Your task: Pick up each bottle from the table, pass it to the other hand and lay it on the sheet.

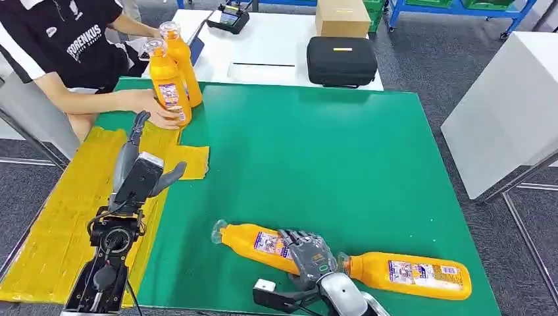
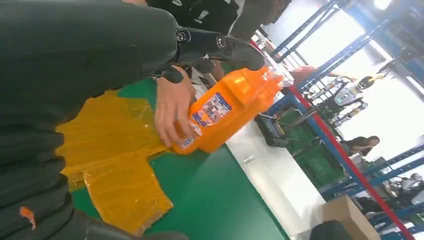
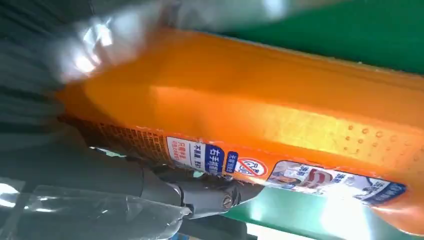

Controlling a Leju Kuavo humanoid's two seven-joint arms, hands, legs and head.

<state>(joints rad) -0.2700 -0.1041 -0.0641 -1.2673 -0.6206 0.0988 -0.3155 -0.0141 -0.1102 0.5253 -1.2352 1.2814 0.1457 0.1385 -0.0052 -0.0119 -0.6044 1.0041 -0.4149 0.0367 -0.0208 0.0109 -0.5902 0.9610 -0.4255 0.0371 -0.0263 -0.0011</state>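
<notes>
Orange bottles (image 1: 263, 245); yellow sheet (image 1: 66, 217); green table (image 1: 329, 151).

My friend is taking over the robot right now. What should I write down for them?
Left robot hand: open, hovering over the crinkly yellow plastic sheet, holding nothing.
Right robot hand: closed around a lying orange plastic bottle on the green table mat.
A second orange bottle lies beside it.
A person's hand holds two upright orange bottles at the sheet's far corner.
Done: no bottle lying on the sheet.
Left: lift, pass, lay each bottle.
</notes>
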